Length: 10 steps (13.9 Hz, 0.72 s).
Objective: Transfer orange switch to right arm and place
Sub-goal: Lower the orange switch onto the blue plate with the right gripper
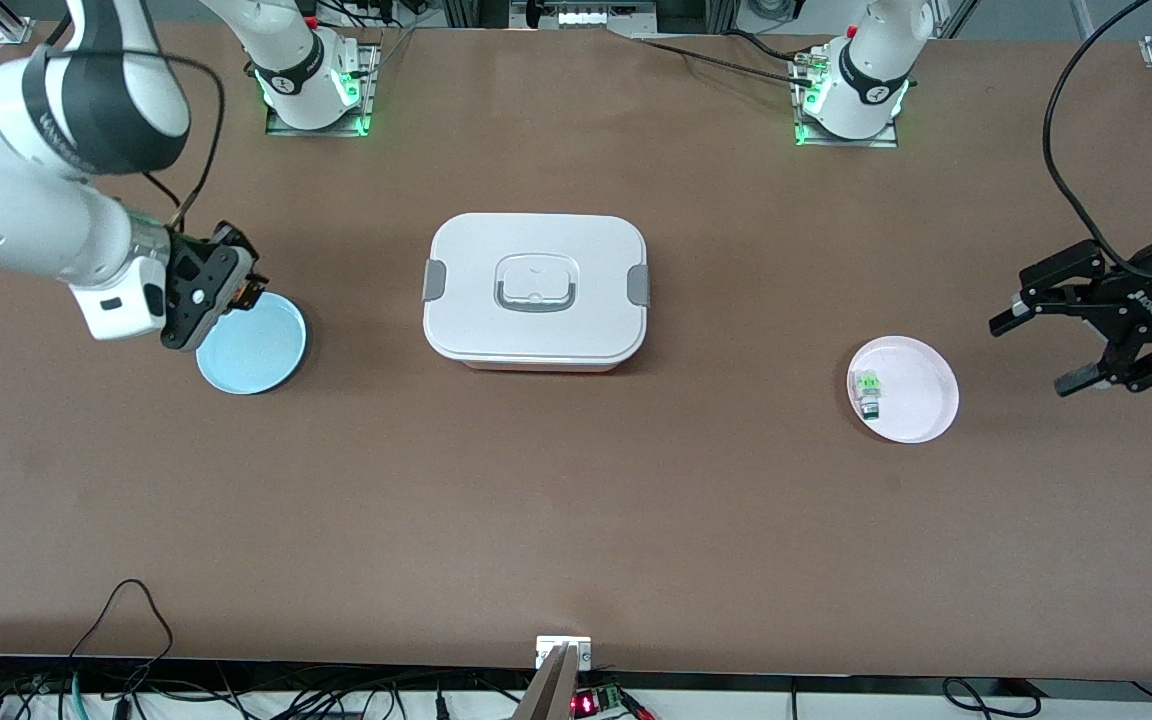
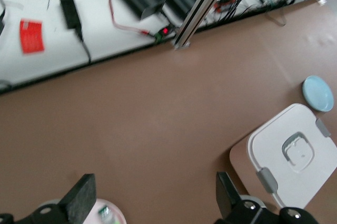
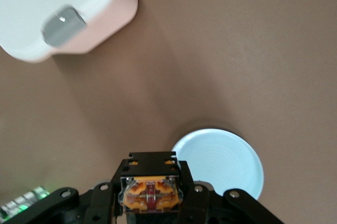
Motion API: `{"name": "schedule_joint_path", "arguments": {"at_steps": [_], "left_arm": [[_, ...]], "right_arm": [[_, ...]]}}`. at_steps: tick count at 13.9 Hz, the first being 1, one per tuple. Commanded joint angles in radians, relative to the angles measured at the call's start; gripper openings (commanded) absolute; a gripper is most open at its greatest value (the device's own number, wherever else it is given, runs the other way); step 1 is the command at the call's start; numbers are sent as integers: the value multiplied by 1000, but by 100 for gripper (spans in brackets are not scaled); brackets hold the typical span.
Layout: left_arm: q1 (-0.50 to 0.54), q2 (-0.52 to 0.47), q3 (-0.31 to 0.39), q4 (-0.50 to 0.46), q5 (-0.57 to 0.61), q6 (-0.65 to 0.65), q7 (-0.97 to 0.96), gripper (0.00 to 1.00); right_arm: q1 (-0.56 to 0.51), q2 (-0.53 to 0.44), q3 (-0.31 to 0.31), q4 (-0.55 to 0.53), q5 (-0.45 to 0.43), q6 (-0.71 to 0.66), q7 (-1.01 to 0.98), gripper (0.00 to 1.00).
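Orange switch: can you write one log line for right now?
orange switch: held in right gripper | over blue plate edge | left gripper: open, waiting

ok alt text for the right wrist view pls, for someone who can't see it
The right tool is shut on the orange switch, held above the brown table by the edge of a light blue plate. A corner of a white lidded box with a grey latch shows farther off.

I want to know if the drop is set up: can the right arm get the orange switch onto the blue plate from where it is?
Probably yes. The right gripper is shut on the orange switch over the edge of the blue plate, which is bare, and nothing stands between them.
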Motion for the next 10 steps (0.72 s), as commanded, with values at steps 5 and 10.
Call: {"name": "schedule_joint_path", "arguments": {"at_steps": [5,10], "left_arm": [[-164,-78,88,17,337,-242,-414,100],[-196,-77,91,40,465,-304,-484,100]], "right_arm": [[-6,55,-129,-274,-6,372,-393,0],[-6,116,-129,-423,-3,671,-495,0]]}}
